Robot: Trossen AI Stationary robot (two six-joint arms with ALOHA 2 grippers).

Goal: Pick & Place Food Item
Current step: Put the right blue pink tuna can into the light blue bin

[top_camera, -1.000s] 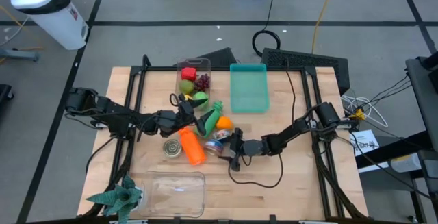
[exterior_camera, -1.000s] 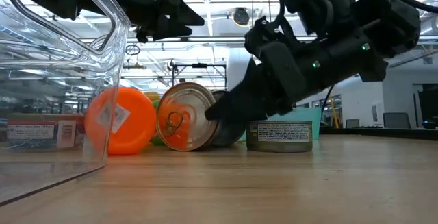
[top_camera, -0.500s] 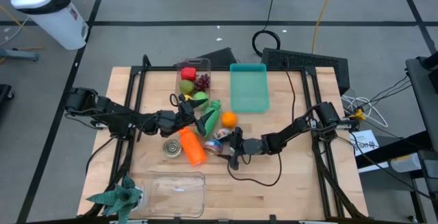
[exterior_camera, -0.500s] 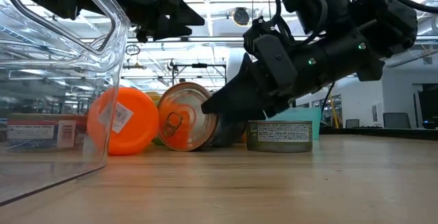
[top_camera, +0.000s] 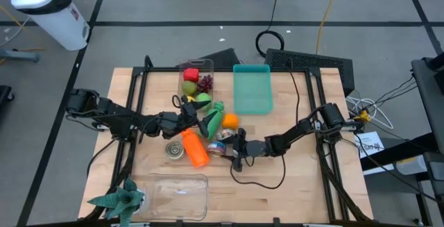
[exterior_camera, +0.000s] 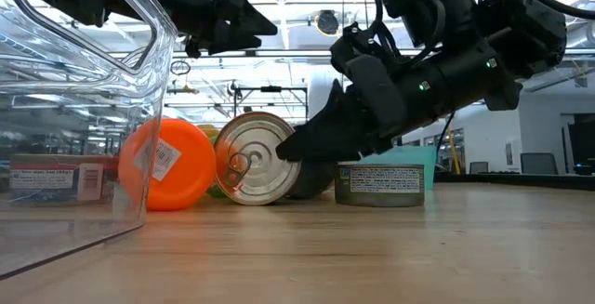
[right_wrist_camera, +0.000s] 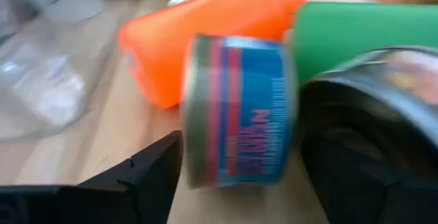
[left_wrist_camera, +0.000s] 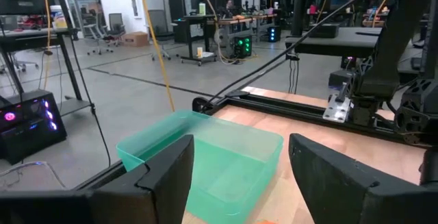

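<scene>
You're looking at two dark, nearly black arms built from slim jointed segments. The left arm and right arm each rise from a bulkier base block at the table's side edge. Thin black cables trail along the links. The right gripper has a chunky angular housing with small green lights, possibly status indicators. The left gripper fingers are matte black, broad and flat-faced with bevelled edges.

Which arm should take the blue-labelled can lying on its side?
Right, probably. The right gripper is low at the table with the blue-labelled can between its open fingers. The left gripper is open, up over the green bottle.
</scene>
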